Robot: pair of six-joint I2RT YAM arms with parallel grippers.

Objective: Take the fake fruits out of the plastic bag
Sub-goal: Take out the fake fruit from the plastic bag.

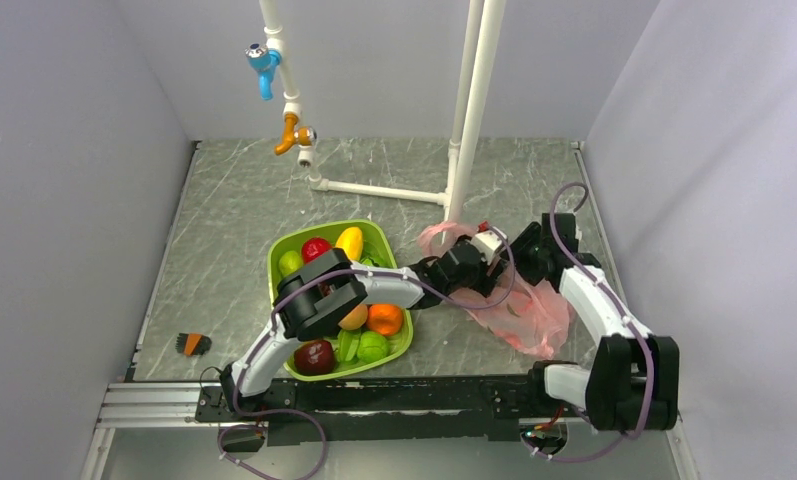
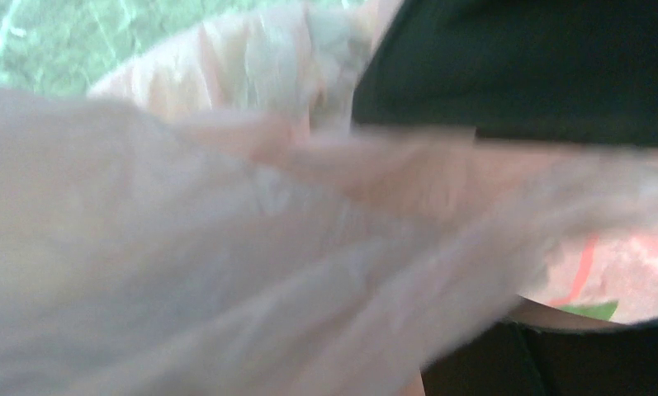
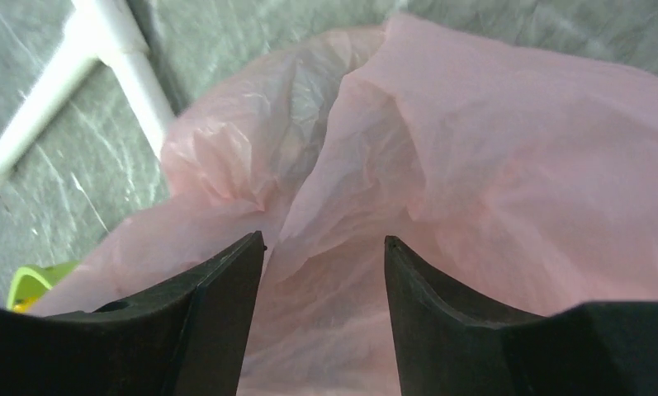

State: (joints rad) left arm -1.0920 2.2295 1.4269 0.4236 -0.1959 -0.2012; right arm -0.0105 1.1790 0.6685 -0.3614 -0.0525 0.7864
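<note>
The pink plastic bag (image 1: 532,308) lies crumpled on the table right of the green tray (image 1: 277,258). My left gripper (image 1: 474,262) reaches across to the bag's left end. Blurred bag film (image 2: 226,272) covers the left wrist view but its two fingers show at the right. My right gripper (image 1: 519,258) is at the same end, open, its two fingers astride a fold of the bag (image 3: 474,148), midpoint (image 3: 324,241). A bright red apple (image 1: 315,248) and a pink-orange peach (image 1: 354,318) lie in the tray. The bag's inside is hidden.
The tray also holds a yellow mango (image 1: 350,240), an orange (image 1: 385,318), a dark maroon apple (image 1: 314,356) and green fruits (image 1: 372,347). White pipes (image 1: 469,120) stand just behind the bag. A small brush (image 1: 192,344) lies at the left. Walls close both sides.
</note>
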